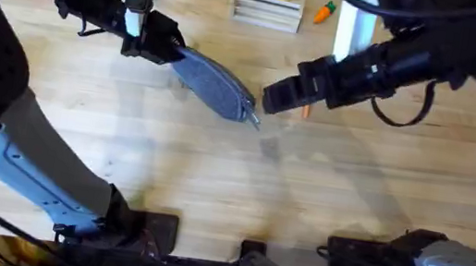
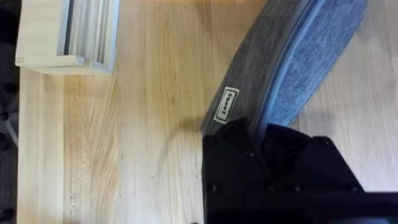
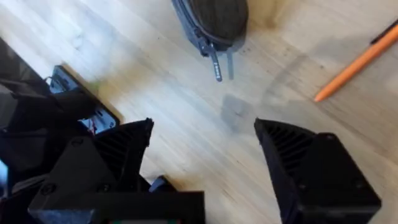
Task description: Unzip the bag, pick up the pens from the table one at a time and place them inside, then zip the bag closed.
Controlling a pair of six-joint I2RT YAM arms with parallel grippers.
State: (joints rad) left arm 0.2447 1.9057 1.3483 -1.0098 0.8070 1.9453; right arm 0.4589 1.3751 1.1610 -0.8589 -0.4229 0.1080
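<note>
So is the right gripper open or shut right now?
Open. The right gripper shows its two black fingers spread wide over bare table, holding nothing, short of the bag's zipper pull.

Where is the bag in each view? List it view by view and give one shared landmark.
Overhead: the bag lies upper centre on the table, left gripper at its far end.
Left wrist: upper right, running from the fingers.
Right wrist: top centre, its end with the metal pull.
Shared landmark: the stacked white trays.

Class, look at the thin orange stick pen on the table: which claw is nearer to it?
The right. The right claw hovers open beside the thin orange stick pen, while the left claw sits across the elongated grey-blue fabric pouch, gripping its far end.
</note>
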